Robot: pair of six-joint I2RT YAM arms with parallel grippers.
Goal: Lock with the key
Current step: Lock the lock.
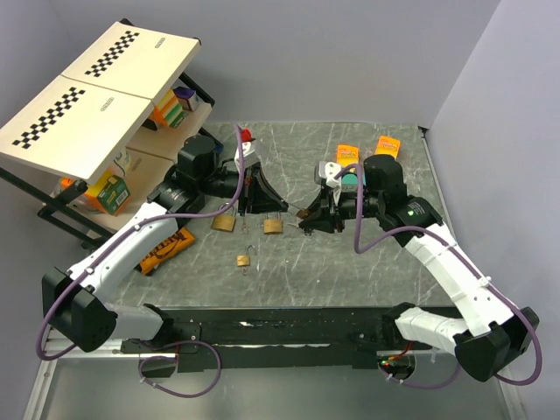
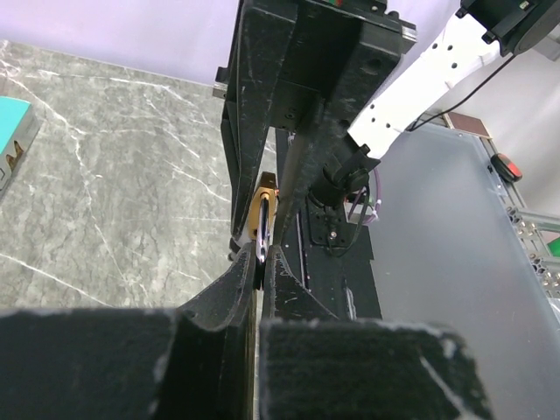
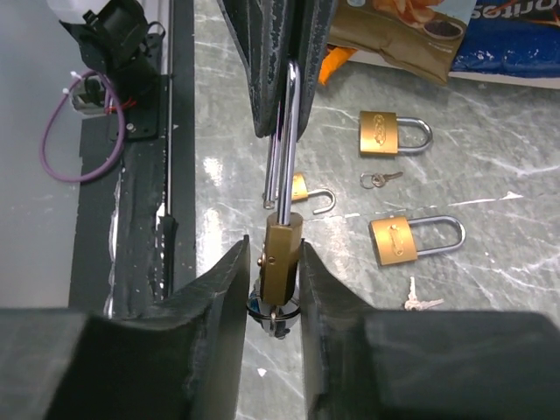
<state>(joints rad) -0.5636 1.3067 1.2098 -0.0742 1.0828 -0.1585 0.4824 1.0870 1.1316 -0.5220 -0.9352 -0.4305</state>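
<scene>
A brass padlock [image 3: 283, 254] hangs in the air between my two grippers, also seen in the top view [image 1: 300, 213]. My left gripper [image 2: 260, 261] is shut on its steel shackle [image 3: 287, 149]; it comes in from the left in the top view [image 1: 273, 203]. My right gripper [image 3: 273, 247] closes around the padlock body, fingers on both sides. The key [image 3: 276, 313], a small dark ring with a key, sits at the padlock's underside between my right fingers. Whether the fingers press the key itself I cannot tell.
Two shut brass padlocks [image 3: 394, 133] [image 3: 411, 238], a small open padlock [image 3: 308, 191] and loose small keys [image 3: 381, 179] [image 3: 423, 304] lie on the marble table [image 1: 376, 254]. Snack bags [image 3: 402, 35], a snack bar [image 1: 166, 249] and a shelf rack [image 1: 96, 96] stand left.
</scene>
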